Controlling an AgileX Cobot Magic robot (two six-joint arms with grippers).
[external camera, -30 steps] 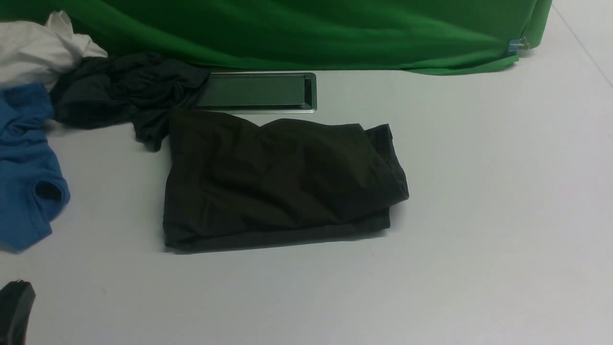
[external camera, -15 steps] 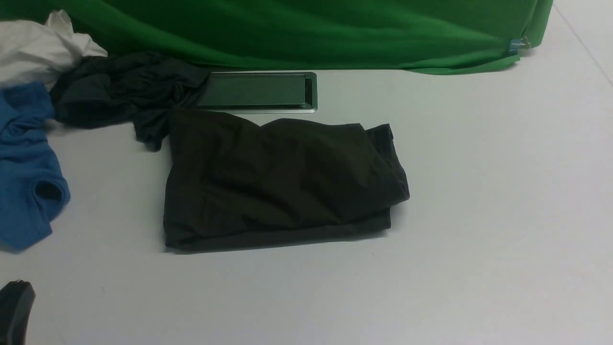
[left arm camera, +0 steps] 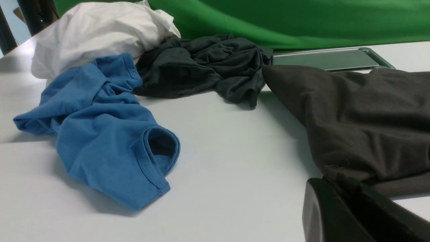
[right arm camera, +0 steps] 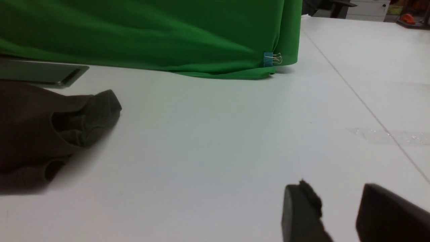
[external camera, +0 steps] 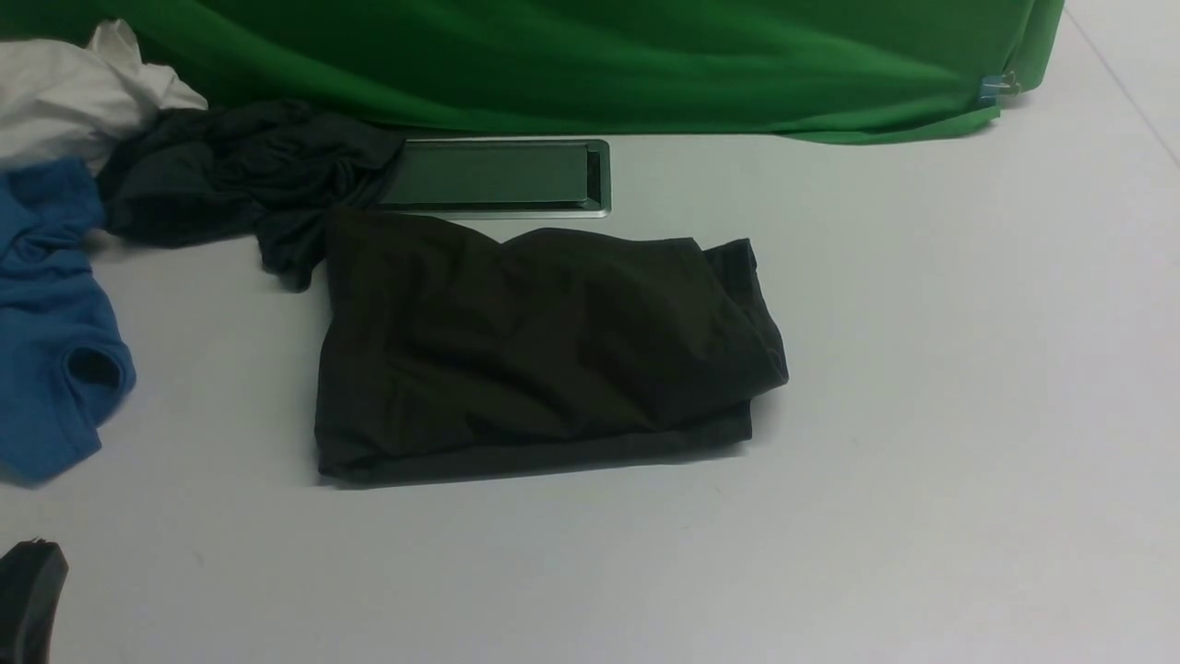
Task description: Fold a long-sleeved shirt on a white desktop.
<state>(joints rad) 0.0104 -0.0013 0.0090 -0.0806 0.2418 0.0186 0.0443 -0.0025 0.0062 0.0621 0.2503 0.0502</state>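
While the folded shirt (external camera: 544, 355) lies in the middle of the white worktop (external camera: 922, 415), just in front of the grey hatch (external camera: 498, 177), the left end effector (left arm camera: 356, 211) is closed tight and holds nothing. Its right twin (right arm camera: 339, 215) has its jaws partly apart, empty, well away from the shirt.

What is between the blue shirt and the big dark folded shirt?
Mostly bare white desktop, with part of a crumpled dark grey shirt at the back, lies between the crumpled blue cotton shirt and the folded dark olive-black long-sleeved shirt, as the front view shows.
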